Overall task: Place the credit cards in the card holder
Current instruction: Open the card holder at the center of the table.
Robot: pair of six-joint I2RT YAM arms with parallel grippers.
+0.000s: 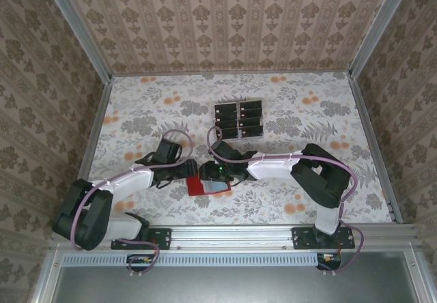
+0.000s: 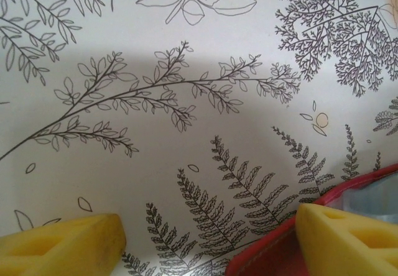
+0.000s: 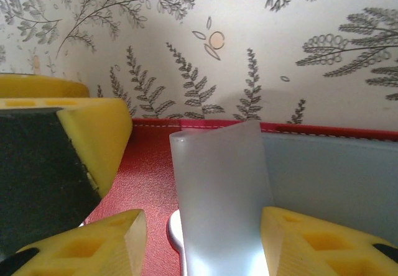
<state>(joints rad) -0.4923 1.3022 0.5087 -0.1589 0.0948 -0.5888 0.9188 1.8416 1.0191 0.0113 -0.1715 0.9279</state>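
**Two Arms Meet Over Open Red Card Holder**

The floral-patterned table (image 1: 136,112) lies inside a papered enclosure. The left arm (image 1: 113,183) and the right arm (image 1: 280,166) both reach in to the same spot near the front middle.

The black credit cards (image 1: 237,120) sit in two columns towards the far middle of the table, well apart from both grippers.

The card holder (image 1: 200,186) lies flat on the cloth between the two arms, its red skin and greyish inside facing up.

The left gripper (image 1: 181,172) hangs low at the holder's left edge with its yellow fingers spread wide and nothing between them. In the left wrist view, one fingertip (image 2: 342,239) rests over the red rim (image 2: 267,254) and the other is off on bare cloth.

The right gripper (image 1: 217,175) is over the holder's greyish side. Its wrist view shows the jaws parted around a greyish translucent flap (image 3: 217,183), which stands up from the red leather (image 3: 134,183). A gap shows on one side, so the flap is not clamped.
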